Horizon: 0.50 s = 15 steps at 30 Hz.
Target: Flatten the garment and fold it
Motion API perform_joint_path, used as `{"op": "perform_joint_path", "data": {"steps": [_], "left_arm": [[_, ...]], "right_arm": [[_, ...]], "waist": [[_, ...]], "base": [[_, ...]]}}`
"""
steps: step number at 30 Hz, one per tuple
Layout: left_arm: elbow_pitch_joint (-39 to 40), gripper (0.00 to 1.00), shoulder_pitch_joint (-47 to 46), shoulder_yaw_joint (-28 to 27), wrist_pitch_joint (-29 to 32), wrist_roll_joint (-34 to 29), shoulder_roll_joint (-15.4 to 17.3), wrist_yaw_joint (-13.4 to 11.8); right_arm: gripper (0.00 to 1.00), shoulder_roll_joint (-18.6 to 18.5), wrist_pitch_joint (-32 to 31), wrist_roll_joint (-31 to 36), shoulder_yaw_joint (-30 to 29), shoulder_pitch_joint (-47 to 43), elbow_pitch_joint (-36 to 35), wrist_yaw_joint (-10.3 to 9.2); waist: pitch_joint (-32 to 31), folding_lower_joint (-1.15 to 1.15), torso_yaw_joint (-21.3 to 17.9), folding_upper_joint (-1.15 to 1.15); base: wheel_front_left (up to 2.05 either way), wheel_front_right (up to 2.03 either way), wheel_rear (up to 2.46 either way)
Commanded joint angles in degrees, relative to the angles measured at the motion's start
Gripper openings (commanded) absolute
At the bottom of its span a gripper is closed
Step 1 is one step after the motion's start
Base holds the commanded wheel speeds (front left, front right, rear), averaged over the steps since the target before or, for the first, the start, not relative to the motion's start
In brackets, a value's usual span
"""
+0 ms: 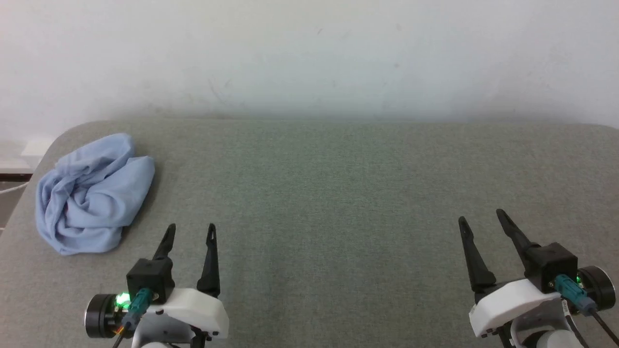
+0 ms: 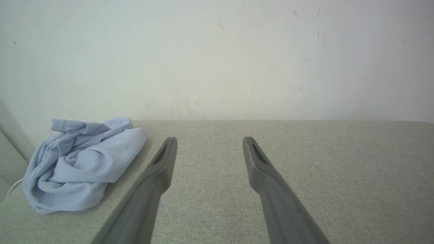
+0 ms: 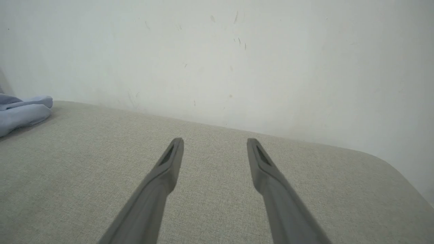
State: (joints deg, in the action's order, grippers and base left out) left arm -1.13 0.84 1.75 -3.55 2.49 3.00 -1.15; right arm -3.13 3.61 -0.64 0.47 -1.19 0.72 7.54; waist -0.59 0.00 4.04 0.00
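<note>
The garment (image 1: 92, 193) is a light blue crumpled heap at the far left of the grey cloth-covered table (image 1: 338, 193). The left wrist view has the garment (image 2: 81, 162) bunched to the left of my fingers, and its edge (image 3: 20, 113) shows at the left border of the right wrist view. My left gripper (image 1: 191, 228) stands open near the front edge, just right of the heap and apart from it. Over at the front right, my right gripper (image 1: 481, 216) is open too, nothing between its fingers.
A white wall (image 1: 309, 53) runs right behind the table's far edge. The table's rounded left corner (image 1: 63, 133) lies just behind the garment, and its rounded right corner (image 3: 390, 162) appears in the right wrist view.
</note>
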Motion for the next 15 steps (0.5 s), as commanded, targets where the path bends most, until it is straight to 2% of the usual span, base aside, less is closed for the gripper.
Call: {"op": "perform_joint_path", "data": {"steps": [1,15], "left_arm": [[-0.31,1.00,0.69,0.12,-0.54,0.30,-0.04,-0.48],[-0.59,1.00,1.46,-0.06,-2.22,0.74,-0.04,-0.62]], "right_arm": [[1.00,0.08,0.49,-0.38,0.25,-0.30,-0.09,-0.01],[1.00,0.10,2.17,-0.06,2.10,-0.85,-0.21,-0.02]], "waist": [[-0.18,0.00,0.77,0.00],[-1.11,0.00,5.71,0.00]], "base": [[0.00,0.00,0.00],[0.00,0.00,0.00]]}}
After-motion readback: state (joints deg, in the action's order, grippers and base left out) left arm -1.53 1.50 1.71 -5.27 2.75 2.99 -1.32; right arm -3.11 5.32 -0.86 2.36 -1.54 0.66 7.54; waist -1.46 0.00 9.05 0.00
